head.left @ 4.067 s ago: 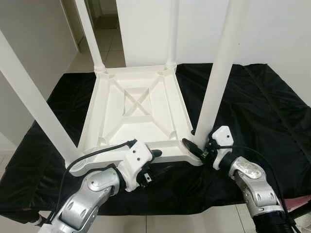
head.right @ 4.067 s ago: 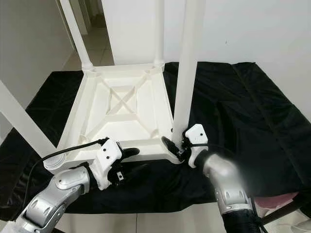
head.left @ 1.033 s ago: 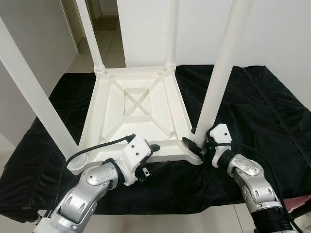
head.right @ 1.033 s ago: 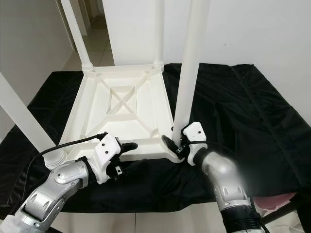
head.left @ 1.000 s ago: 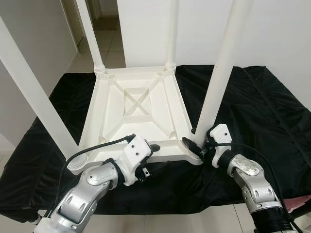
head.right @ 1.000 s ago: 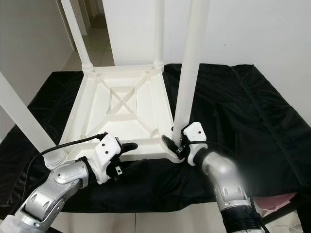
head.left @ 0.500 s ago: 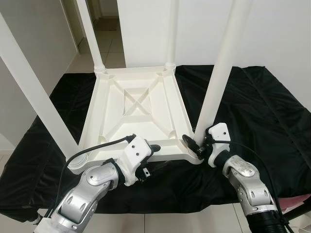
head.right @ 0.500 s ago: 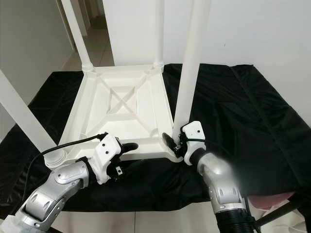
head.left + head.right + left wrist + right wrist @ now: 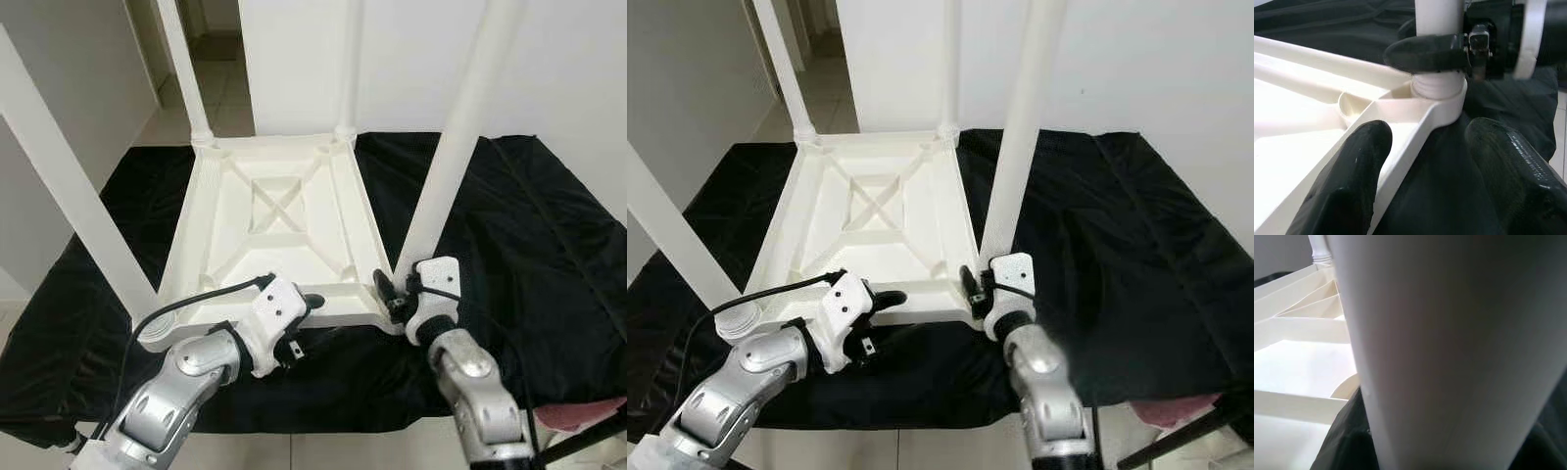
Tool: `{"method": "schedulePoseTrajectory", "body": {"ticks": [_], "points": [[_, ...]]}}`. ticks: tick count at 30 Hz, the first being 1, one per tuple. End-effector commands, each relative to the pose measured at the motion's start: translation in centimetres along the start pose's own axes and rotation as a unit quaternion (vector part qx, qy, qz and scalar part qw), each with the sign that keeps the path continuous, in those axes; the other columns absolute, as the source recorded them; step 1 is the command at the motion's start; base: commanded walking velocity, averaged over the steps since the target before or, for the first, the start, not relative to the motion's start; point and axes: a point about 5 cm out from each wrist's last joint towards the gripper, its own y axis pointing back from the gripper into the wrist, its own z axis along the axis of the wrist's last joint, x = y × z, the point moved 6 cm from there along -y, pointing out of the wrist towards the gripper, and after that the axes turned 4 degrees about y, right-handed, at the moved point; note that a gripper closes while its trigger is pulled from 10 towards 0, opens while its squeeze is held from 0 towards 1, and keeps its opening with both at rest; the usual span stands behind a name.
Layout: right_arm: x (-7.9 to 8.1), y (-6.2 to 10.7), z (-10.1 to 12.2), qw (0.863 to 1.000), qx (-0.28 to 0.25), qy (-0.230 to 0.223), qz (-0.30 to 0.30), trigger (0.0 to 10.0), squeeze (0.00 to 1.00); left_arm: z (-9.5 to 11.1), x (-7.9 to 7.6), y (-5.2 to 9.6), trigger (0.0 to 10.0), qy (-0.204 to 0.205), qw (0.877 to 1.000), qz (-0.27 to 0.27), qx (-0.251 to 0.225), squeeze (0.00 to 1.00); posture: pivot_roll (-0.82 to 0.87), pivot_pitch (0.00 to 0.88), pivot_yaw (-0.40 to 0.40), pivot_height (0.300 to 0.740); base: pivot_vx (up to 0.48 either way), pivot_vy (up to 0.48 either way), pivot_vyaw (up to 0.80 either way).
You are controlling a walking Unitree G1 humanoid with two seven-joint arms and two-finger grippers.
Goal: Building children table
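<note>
right gripper clamping near-right leg at socket; left gripper open, straddling tabletop rim. keeping leg vertical while seating, bracing frame.

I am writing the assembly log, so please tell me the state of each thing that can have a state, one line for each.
table top: upside down on the black cloth.
near right leg: standing in its corner socket.
right gripper: shut on the near right leg.
left gripper: open, straddling the table top's near edge.
</note>
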Motion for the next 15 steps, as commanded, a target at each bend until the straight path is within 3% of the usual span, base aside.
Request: {"method": "schedulePoseTrajectory", "body": {"ticks": [1,2,3,10,11,15], "points": [[0.9,0.2,-1.0,0.999,0.027,-0.038,-0.006,10.0,0.62,-0.2,-0.5,0.0,10.0,-0.004,1.000,-0.026,0.004,0.00,-0.06,0.000,0.043,0.740,0.000,0.000,0.00],[1.1,0.2,-0.8,0.999,0.024,-0.043,-0.009,10.0,0.62,-0.2,-0.5,0.0,10.0,-0.004,1.000,-0.026,0.004,0.00,-0.06,0.000,0.046,0.740,0.000,0.000,0.00],[1.3,0.2,-0.4,0.999,0.016,-0.046,-0.003,10.0,1.00,-0.2,-0.5,0.0,10.0,-0.003,1.000,-0.027,0.003,0.00,-0.07,0.000,0.056,0.740,0.000,0.000,0.00],[0.8,0.1,0.8,0.999,-0.009,-0.036,0.013,10.0,1.00,-0.1,-0.4,0.0,10.0,-0.005,1.000,-0.028,0.003,0.00,-0.08,0.008,0.064,0.740,0.000,0.000,0.00],[0.4,0.0,0.9,0.999,-0.010,-0.029,0.018,10.0,0.00,0.0,-0.3,-0.1,10.0,-0.007,1.000,-0.027,0.003,0.00,-0.08,0.008,0.064,0.740,0.000,0.000,0.00],[-0.8,0.0,1.2,0.999,-0.017,0.000,0.044,10.0,0.00,0.0,-0.2,-0.1,10.0,-0.008,1.000,-0.029,0.003,0.00,-0.08,0.011,0.064,0.740,0.000,0.000,0.00]]}}
